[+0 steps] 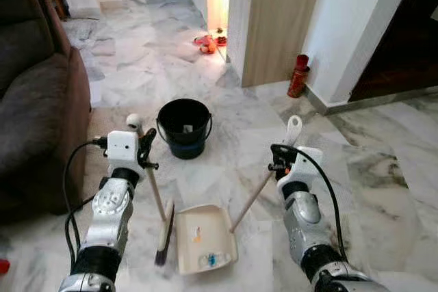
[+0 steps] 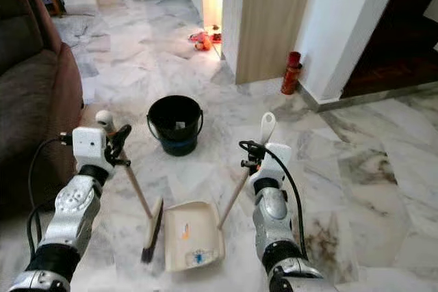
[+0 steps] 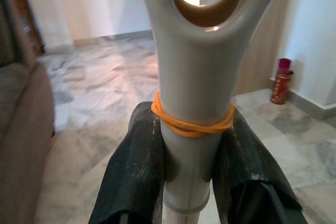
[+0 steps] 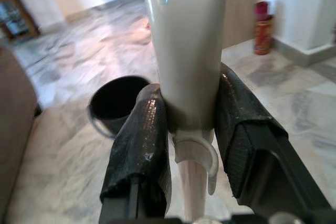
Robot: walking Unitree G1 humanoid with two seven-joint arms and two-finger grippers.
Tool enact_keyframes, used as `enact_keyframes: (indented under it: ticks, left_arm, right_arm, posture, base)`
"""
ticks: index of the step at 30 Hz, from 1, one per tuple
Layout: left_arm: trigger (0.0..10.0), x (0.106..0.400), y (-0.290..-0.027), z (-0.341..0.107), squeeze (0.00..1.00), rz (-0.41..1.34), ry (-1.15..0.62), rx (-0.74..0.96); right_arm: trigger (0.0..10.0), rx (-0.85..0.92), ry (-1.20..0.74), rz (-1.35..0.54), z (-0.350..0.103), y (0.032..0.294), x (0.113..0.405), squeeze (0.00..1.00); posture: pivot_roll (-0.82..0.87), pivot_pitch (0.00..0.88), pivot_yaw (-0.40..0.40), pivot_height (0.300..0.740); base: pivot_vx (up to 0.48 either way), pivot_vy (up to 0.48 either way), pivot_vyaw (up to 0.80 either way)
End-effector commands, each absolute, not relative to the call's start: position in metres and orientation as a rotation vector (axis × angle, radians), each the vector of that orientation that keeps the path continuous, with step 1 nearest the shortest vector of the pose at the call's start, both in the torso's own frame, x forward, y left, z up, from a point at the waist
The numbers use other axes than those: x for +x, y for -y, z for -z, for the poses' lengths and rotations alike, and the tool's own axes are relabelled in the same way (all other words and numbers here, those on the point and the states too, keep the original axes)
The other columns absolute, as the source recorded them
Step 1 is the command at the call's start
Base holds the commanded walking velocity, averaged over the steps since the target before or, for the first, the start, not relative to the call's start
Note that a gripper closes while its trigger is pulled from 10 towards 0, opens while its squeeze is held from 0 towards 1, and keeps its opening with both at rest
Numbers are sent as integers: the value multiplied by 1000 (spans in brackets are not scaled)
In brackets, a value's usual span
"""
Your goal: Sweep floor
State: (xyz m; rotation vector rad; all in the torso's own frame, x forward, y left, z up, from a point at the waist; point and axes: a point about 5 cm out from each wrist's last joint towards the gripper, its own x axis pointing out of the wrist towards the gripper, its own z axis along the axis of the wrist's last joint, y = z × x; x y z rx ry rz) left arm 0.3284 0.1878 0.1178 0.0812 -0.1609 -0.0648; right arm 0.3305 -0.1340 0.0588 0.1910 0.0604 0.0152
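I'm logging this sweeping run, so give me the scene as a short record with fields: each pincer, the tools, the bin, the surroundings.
left pincer: shut on the broom handle, just below its orange rubber band
right pincer: shut on the dustpan handle
broom: bristles down on the floor, left of the dustpan
dustpan: cream, flat on the marble floor, small bits of debris inside
bucket: black, upright, beyond the dustpan
sofa: brown, on the robot's left
red canister: standing by the wall

A home's living area, seemingly: brown sofa [image 1: 34, 100], marble-tiled floor [image 1: 383, 162], wooden door [image 1: 277, 18].
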Motion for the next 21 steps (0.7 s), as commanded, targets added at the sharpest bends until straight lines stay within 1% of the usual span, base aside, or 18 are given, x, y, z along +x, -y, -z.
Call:
enact_keyframes:
  ticks: [1, 11, 15, 21]
  left_arm:
    - [10000, 330, -187, -124, 0, 70, 187, 91]
    - [10000, 329, -188, -123, 0, 67, 180, 91]
    - [10000, 330, -188, -124, 0, 64, 181, 91]
    - [10000, 330, -188, -124, 0, 61, 181, 93]
  right_arm:
    - [10000, 207, -22, -31, -67, 131, 334, 0]
    - [10000, 211, -25, -26, -68, 135, 335, 0]
    - [10000, 195, -25, -41, -68, 133, 336, 0]
    - [10000, 196, -21, -50, -69, 132, 336, 0]
  posture:
    - [67, 3, -4, 740]
    - [69, 16, -7, 740]
    - [70, 26, -10, 740]
    - [72, 32, -10, 740]
  base:
    - [0, 0, 0]
    - [0, 0, 0]
    - [252, 0, 0]
    - [303, 0, 727]
